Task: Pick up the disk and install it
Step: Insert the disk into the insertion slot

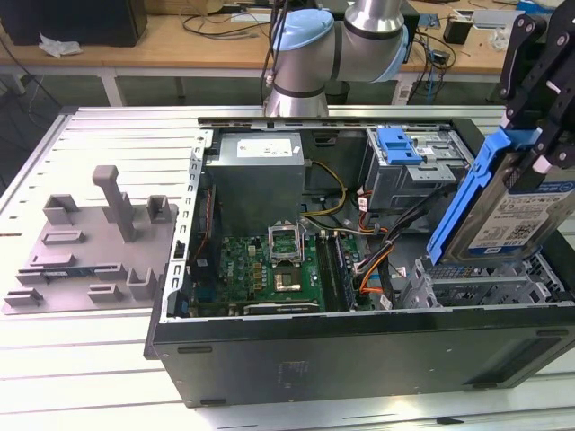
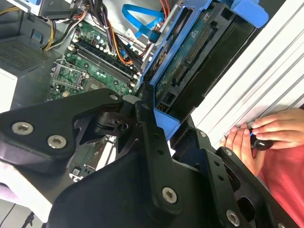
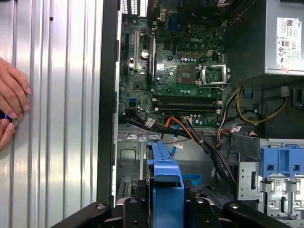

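Blue plastic is seen framing the silver disk (image 1: 526,202), which is held up off the counter (image 1: 90,144) at about 3 o'clock in the exterior view. The disk is clamped near its upper end between the black jaws, which are closed narrowly on it. It is tilted, with its upper end toward 1 o'clock and its lower end toward 7 o'clock. Its labelled face is turned outward. The lower end hangs just above a grey metal bay (image 1: 476,285) at the 4 o'clock corner of the open computer case (image 1: 359,346); whether the two touch cannot be told.

In the second wrist view the circuit-board side of the disk (image 2: 199,52) is shown, with a black finger (image 2: 152,142) pressed against the blue frame. In the first wrist view the blue frame of the disk (image 3: 165,175) is seen edge-on over the case.

Inside the case, the green motherboard (image 1: 269,265) lies at about 6 o'clock and the grey power supply (image 1: 256,166) at 11 o'clock. A drive cage with a blue latch (image 1: 400,144) sits at 1 o'clock. A grey plastic fixture (image 1: 90,242) rests on the slatted metal counter at 9 o'clock, close beside the case. The pale blue and silver arm (image 1: 337,45) is seen at 12 o'clock.

A person's hand (image 2: 270,130) (image 3: 12,99) rests on the counter beside the case in both wrist views.
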`<act>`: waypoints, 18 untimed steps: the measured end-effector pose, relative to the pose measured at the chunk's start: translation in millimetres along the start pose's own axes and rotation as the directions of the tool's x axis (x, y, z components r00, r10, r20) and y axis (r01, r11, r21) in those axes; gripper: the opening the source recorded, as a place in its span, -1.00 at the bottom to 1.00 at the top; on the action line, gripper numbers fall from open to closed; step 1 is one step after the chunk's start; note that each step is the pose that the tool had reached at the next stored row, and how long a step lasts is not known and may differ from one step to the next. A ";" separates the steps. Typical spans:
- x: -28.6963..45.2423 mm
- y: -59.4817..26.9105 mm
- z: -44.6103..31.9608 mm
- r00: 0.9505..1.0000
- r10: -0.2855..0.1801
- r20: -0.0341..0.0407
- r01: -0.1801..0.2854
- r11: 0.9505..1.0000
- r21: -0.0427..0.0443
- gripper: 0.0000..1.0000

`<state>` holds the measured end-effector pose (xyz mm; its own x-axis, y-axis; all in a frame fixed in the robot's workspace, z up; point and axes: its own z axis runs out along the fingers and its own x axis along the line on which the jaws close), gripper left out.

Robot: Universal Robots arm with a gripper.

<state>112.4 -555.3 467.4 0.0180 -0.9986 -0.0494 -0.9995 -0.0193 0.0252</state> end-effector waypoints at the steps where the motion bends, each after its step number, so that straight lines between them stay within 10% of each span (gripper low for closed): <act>1: 0.0 -0.1 0.2 1.000 0.000 0.000 0.000 1.000 0.000 -0.26; 18: 0.3 -1.0 5.8 1.000 0.008 0.002 -0.008 1.000 0.000 -0.26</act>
<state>113.3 -555.3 461.6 0.0101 -0.9986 -0.0510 -0.9996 -0.0114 0.0253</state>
